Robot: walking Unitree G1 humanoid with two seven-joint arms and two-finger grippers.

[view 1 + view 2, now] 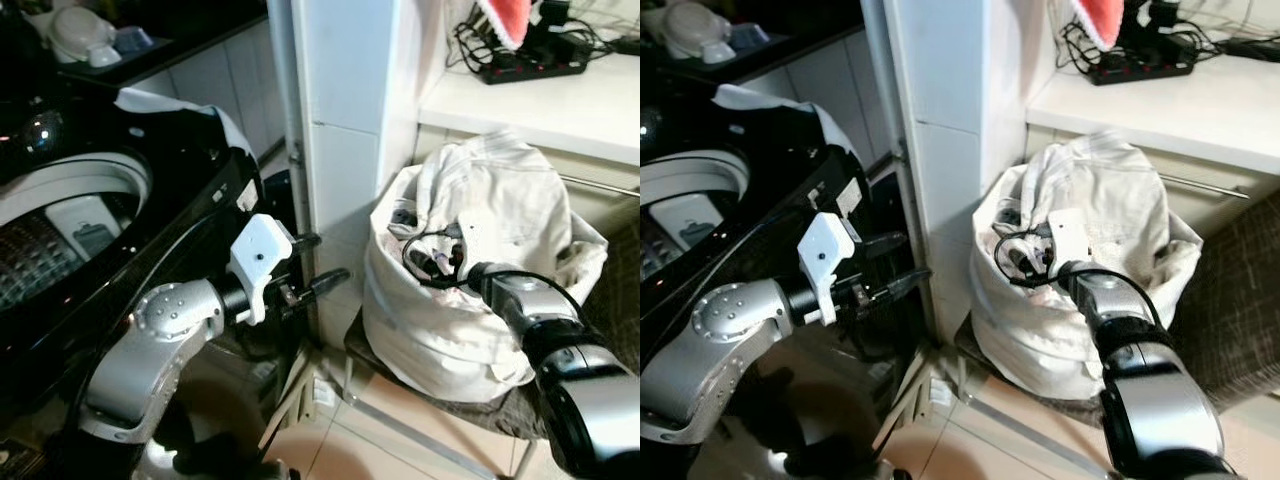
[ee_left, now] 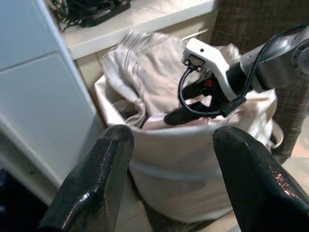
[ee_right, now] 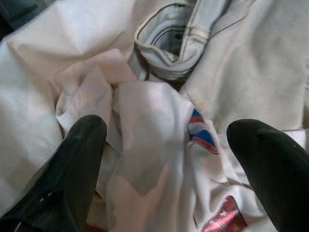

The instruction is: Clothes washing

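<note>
A white laundry bag [image 1: 440, 335] stuffed with pale clothes [image 1: 505, 195] sits on a chair to my right. My right gripper [image 3: 169, 145] is down in the bag's mouth, open, its fingers straddling a crumpled white garment with a red and blue print [image 3: 200, 135]. The black top-loading washing machine [image 1: 200, 190] stands on my left with its drum [image 1: 60, 235] open. My left gripper [image 1: 325, 262] hovers open and empty between the washer and the bag, pointing toward the bag [image 2: 193, 174].
A white tiled pillar [image 1: 345, 120] rises between washer and bag. Behind the bag a white counter [image 1: 560, 105] carries a power strip with cables [image 1: 530, 62], and a red cloth [image 1: 505, 20] hangs above. Light tiled floor [image 1: 370, 440] lies below.
</note>
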